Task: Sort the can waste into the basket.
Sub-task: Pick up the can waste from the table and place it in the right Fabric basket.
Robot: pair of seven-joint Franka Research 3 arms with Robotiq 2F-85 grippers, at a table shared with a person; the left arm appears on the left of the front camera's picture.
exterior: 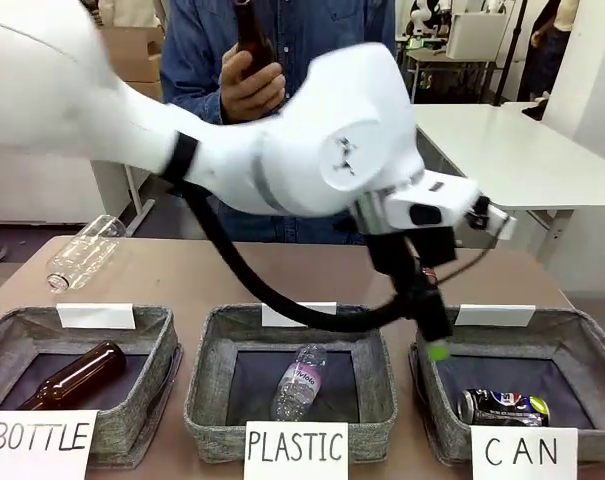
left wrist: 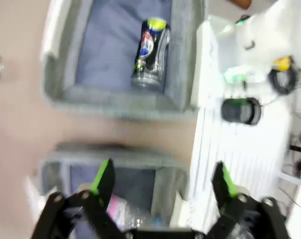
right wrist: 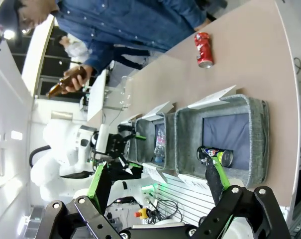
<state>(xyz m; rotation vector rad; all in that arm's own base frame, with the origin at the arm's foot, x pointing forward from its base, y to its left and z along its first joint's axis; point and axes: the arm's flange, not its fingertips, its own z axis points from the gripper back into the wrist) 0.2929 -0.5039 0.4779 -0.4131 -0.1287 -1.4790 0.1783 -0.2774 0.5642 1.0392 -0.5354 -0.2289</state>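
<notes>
A dark blue can (exterior: pixel 502 407) lies on its side in the grey basket (exterior: pixel 572 330) signed "CAN" at the right. My left arm reaches across the table, and my left gripper (exterior: pixel 434 340) hangs open over that basket's left rim, holding nothing. In the left wrist view the left gripper (left wrist: pixel 162 179) hovers between two baskets, with the dark can (left wrist: pixel 150 52) ahead in the CAN basket (left wrist: pixel 115 102). My right gripper (right wrist: pixel 157 179) is open and empty, high up to the right of the basket (right wrist: pixel 257 139) and the dark can (right wrist: pixel 215 155). A red can (right wrist: pixel 203 49) lies on the table beyond the basket.
The "BOTTLE" basket (exterior: pixel 12 330) holds a brown bottle (exterior: pixel 77 375). In the "PLASTIC" basket (exterior: pixel 207 360) lies a clear bottle (exterior: pixel 300 380). Another clear bottle (exterior: pixel 82 250) rests at the table's far left. The person's hand (exterior: pixel 252 85) holds a brown bottle (exterior: pixel 250 35).
</notes>
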